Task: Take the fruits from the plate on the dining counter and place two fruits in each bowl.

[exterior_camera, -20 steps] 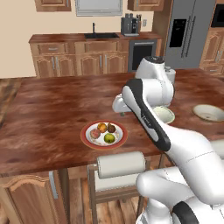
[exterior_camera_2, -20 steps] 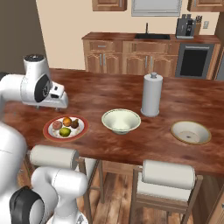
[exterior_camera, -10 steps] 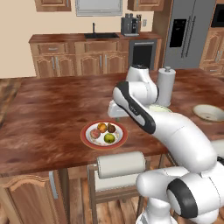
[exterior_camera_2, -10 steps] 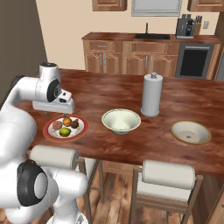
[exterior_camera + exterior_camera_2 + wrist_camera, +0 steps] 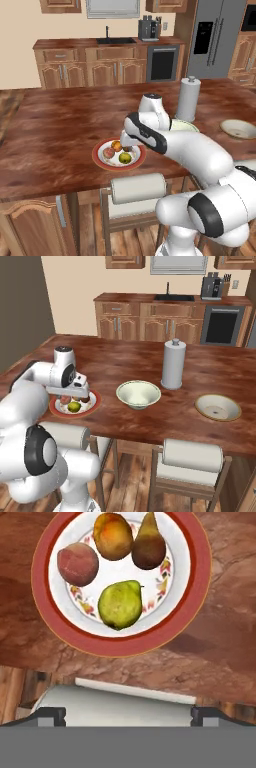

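Pincer (image 5: 122, 714) spread wide, holding nothing, hovering over the plate (image 5: 195, 587) near the counter (image 5: 55, 135) front edge. All four fruits on plate — orange one (image 5: 113, 535), brown pear (image 5: 148, 545), pinkish peach (image 5: 77, 564), green pear (image 5: 120, 604). Cream bowl (image 5: 138, 394) and tan-rimmed bowl (image 5: 217, 407) sit to the right, apart.

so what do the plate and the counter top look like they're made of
The plate looks like glazed ceramic: smooth white centre, a small painted pattern around it, and a broad red-brown rim. The dining counter top looks like polished dark reddish-brown wood, with mottled grain and a soft sheen. Both are rendered surfaces, so this is only how they look.
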